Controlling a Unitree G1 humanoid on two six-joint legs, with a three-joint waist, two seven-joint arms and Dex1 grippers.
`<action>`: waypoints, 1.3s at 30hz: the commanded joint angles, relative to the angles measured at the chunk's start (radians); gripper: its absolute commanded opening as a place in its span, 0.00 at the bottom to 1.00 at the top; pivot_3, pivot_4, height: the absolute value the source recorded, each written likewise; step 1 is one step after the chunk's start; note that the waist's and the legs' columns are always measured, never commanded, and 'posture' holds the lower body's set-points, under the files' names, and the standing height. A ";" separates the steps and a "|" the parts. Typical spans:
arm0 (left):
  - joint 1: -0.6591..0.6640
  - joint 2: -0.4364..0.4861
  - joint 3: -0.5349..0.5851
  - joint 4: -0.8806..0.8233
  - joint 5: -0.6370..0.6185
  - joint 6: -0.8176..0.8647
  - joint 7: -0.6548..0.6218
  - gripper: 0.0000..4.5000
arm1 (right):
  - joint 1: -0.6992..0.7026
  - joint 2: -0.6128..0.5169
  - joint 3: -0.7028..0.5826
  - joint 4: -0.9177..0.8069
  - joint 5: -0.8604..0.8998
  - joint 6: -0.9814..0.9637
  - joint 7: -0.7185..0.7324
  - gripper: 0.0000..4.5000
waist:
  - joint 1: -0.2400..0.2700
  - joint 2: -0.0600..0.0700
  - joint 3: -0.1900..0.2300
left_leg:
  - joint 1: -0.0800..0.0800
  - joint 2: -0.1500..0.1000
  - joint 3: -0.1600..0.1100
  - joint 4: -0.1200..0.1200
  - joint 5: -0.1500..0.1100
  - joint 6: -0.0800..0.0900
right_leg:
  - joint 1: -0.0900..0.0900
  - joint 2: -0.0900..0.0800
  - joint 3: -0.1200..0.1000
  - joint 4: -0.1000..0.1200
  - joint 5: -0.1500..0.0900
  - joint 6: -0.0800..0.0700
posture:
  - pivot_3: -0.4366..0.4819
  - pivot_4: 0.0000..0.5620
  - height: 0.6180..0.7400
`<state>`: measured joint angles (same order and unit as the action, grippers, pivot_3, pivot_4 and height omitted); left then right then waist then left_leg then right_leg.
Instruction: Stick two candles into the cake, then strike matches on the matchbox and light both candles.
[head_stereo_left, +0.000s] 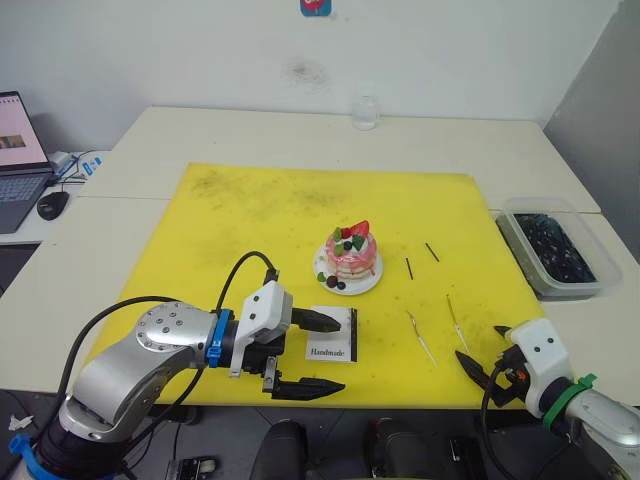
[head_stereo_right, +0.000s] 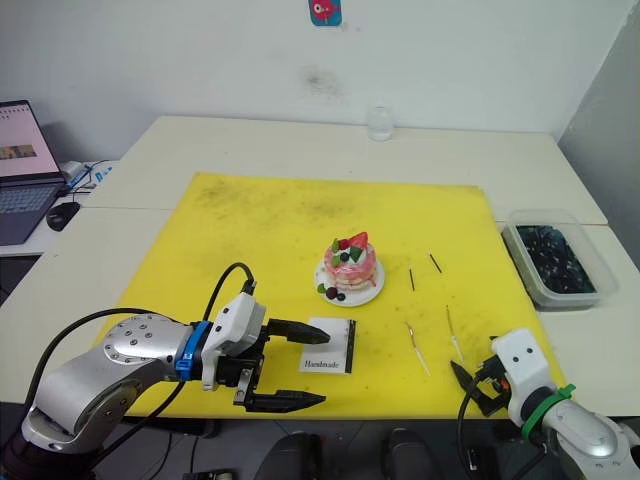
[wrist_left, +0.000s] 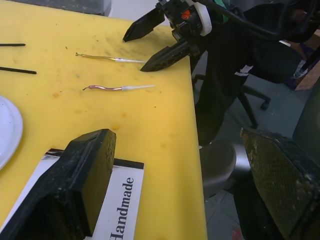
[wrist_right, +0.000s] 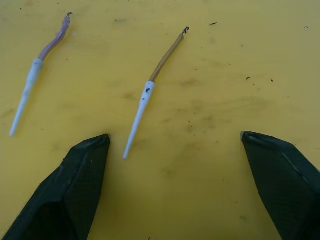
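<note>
The pink-and-white cake stands on its white plate mid-mat. In front of it lies the white "Handmade" matchbox. My left gripper is open at the matchbox's left edge, one finger over the box and the other past the mat's front edge. Two pale candles lie flat right of the box. They also show in the right wrist view. My right gripper is open just short of their near ends, holding nothing. Two dark matches lie right of the cake.
The cake, matchbox, candles and matches rest on a yellow mat whose front edge meets the table edge. A clear tub of dark items stands at the right. A glass is at the back. A laptop and a mouse are at far left.
</note>
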<state>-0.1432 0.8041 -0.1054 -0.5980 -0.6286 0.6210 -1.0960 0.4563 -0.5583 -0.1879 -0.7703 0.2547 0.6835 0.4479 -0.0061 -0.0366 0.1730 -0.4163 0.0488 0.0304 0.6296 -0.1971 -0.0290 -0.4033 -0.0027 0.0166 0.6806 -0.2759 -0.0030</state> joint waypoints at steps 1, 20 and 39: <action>0.010 -0.004 0.001 -0.044 -0.017 -0.008 0.009 1.00 | -0.005 0.016 0.031 -0.045 0.010 0.059 -0.028 0.71 | 0.000 0.000 0.000 | 0.000 0.000 0.000 0.000 0.000 0.000 | 0.000 0.000 0.000 0.000 0.000 0.000 | 0.48 0.27 1.00; 0.048 0.002 0.145 0.032 -0.113 0.118 0.121 1.00 | -0.178 0.006 -0.168 -0.149 0.296 0.319 0.036 0.00 | -0.001 0.000 0.000 | 0.000 0.000 0.000 0.000 0.000 0.000 | -0.001 0.000 0.000 0.000 0.000 0.000 | 0.48 0.27 1.00; -0.235 -0.346 0.219 0.202 -1.073 0.376 0.797 1.00 | -0.665 -0.056 -0.098 -0.013 1.343 0.269 -0.347 0.00 | -0.001 -0.002 0.001 | -0.003 -0.002 -0.001 0.000 0.000 0.000 | 0.000 0.001 0.000 -0.001 0.004 0.007 | 0.48 0.27 1.00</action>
<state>-0.3684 0.4747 0.1217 -0.3867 -1.6367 1.0291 -0.3408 -0.1915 -0.6012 -0.3027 -0.7886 1.5128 0.9969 0.1447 -0.0074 -0.0388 0.1740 -0.4192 0.0464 0.0297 0.6296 -0.1971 -0.0287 -0.4035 -0.0011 0.0170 0.6795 -0.2720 0.0041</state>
